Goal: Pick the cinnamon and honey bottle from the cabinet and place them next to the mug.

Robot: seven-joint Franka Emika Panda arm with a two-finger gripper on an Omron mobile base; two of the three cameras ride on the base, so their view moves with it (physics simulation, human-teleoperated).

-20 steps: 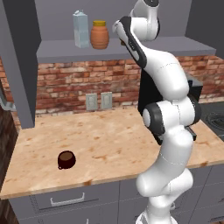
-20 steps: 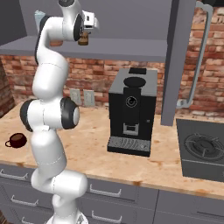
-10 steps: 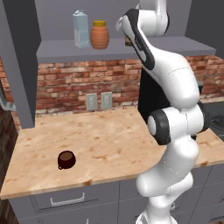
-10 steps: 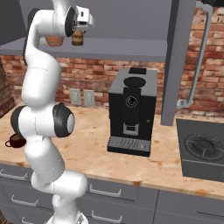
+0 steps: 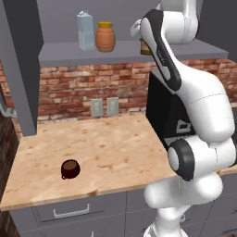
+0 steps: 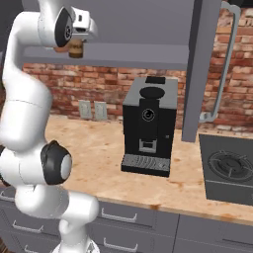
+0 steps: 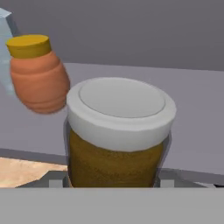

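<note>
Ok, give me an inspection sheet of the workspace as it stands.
Surface: wooden counter.
Job's things: cinnamon between the fingers, at the cabinet shelf's front edge; honey bottle on the shelf; mug on the counter.
Clutter: carton beside the honey; coffee machine.
Gripper: gripper around the cinnamon jar.
Cables: nothing seen.
Surroundings: brick wall, outlets, drawers, stove.

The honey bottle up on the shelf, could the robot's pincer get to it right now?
Probably not yet. The pincer looks shut on the cinnamon, so it is busy. The honey bottle stands free on the cabinet shelf beside a carton.
</note>
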